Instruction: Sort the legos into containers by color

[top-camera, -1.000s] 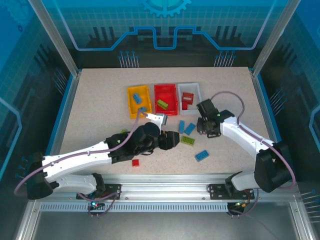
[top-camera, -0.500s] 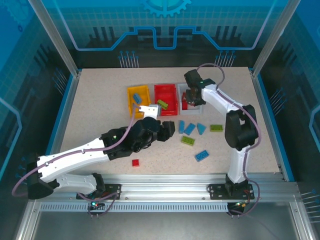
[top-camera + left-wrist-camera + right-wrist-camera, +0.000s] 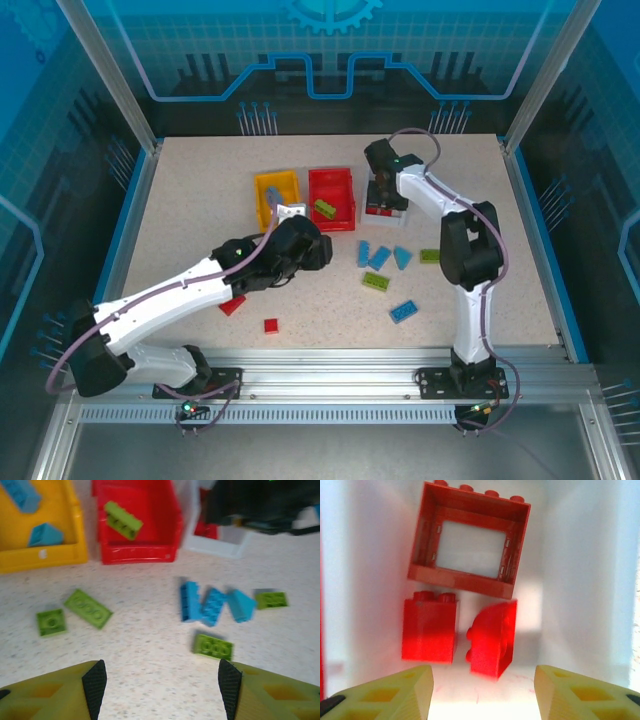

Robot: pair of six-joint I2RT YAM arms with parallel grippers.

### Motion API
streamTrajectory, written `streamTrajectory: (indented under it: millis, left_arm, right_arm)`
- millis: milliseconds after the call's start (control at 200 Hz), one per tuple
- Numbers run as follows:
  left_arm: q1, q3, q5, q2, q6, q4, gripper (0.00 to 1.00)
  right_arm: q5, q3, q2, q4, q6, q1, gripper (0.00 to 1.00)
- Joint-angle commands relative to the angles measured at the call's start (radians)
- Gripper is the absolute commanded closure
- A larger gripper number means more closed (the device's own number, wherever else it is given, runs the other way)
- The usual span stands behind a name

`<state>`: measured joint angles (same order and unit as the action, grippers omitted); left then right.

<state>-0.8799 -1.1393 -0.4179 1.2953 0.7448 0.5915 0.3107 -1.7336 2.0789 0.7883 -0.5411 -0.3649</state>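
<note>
**A:** Any writing to read?

**B:** Only a small white label (image 3: pixel 42 554) on the front wall of the yellow bin (image 3: pixel 262 203), and it is too blurred to read.

**A:** What are the counts?

**B:** There are three bins in a row near the table's (image 3: pixel 180 200) far edge. The yellow bin has two blue bricks (image 3: pixel 44 534). The red bin (image 3: pixel 331 176) has one green brick (image 3: pixel 122 521). The white bin (image 3: pixel 360 555) has three red pieces (image 3: pixel 430 630). Loose on the table are four blue bricks (image 3: pixel 212 606), four green ones (image 3: pixel 88 608) and two red ones (image 3: pixel 271 325).

**A:** And the arms?

**B:** The left arm (image 3: pixel 170 300) stretches from the near left corner toward mid-table. The left gripper (image 3: pixel 160 680) hangs over the loose bricks, jaws spread and empty. The right arm (image 3: pixel 462 250) reaches from the near edge to the white bin. The right gripper (image 3: pixel 484 685) is over that bin, jaws apart with nothing between them.
</note>
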Motion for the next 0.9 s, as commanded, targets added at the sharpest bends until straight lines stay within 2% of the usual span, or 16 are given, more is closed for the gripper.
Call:
streamTrajectory:
  millis: [0,240,355,455,555,680,895]
  left_arm:
    - [0.08,0.006,0.089,0.023,0.013,0.095,0.35]
    - [0.253,0.091,0.15,0.057,-0.012,0.115,0.34]
    - [0.312,0.138,0.147,0.051,-0.016,0.113,0.35]
    - [0.385,0.171,0.148,0.054,-0.053,0.116,0.36]
    - [0.449,0.182,0.147,0.085,-0.152,0.12,0.36]
    - [0.507,0.179,0.121,0.145,-0.249,0.127,0.34]
    - [0.59,0.168,0.166,0.262,-0.348,0.059,0.35]
  right_arm:
    - [-0.014,0.027,-0.16,-0.024,0.007,-0.034,0.42]
    - [-0.011,0.227,-0.436,-0.085,-0.01,-0.129,0.42]
    - [-0.022,0.373,-0.566,-0.136,-0.02,-0.175,0.48]
    - [-0.057,0.519,-0.687,-0.226,-0.003,-0.258,0.5]
    - [-0.124,0.662,-0.791,-0.339,0.039,-0.374,0.49]
    - [-0.159,0.785,-0.862,-0.41,0.026,-0.492,0.44]
    - [-0.156,0.9,-0.896,-0.449,-0.08,-0.597,0.43]
